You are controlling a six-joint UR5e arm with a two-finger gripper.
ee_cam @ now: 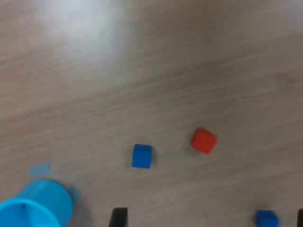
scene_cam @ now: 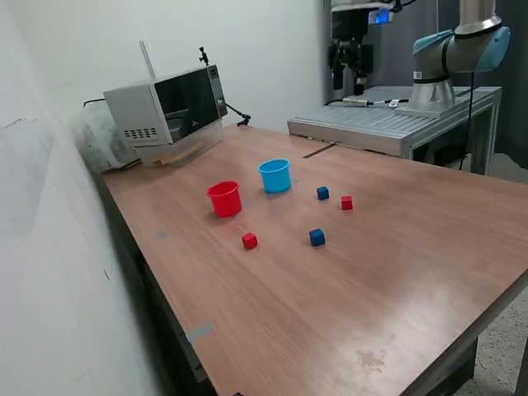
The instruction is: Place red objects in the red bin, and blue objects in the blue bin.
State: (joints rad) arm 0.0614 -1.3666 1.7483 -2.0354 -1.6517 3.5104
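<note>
In the exterior view, a brown wooden table (scene_cam: 396, 272) carries all the task things. The red cup (scene_cam: 224, 199) stands upright near the middle of the table, and the light blue cup (scene_cam: 275, 176) stands upright just beside it, toward the exterior view's right and a little farther back. Both cups look empty. One red cube (scene_cam: 249, 240) lies in front of the red cup. One dark blue cube (scene_cam: 317, 238) lies to the exterior view's right of it. Another blue cube (scene_cam: 322, 193) and another red cube (scene_cam: 346, 202) lie near each other, right of the blue cup. A microwave oven (scene_cam: 169, 107) stands at the far corner. The robot arm (scene_cam: 458, 49) is high at the back; its gripper is not clearly visible.

In the wrist view, the blue cup (ee_cam: 35, 208), a blue cube (ee_cam: 142, 156), a red cube (ee_cam: 203, 140) and a second blue cube (ee_cam: 267, 218) lie apart on the table. Two dark fingertips show at the edge, holding nothing; I cannot tell how far the jaws are parted.
</note>
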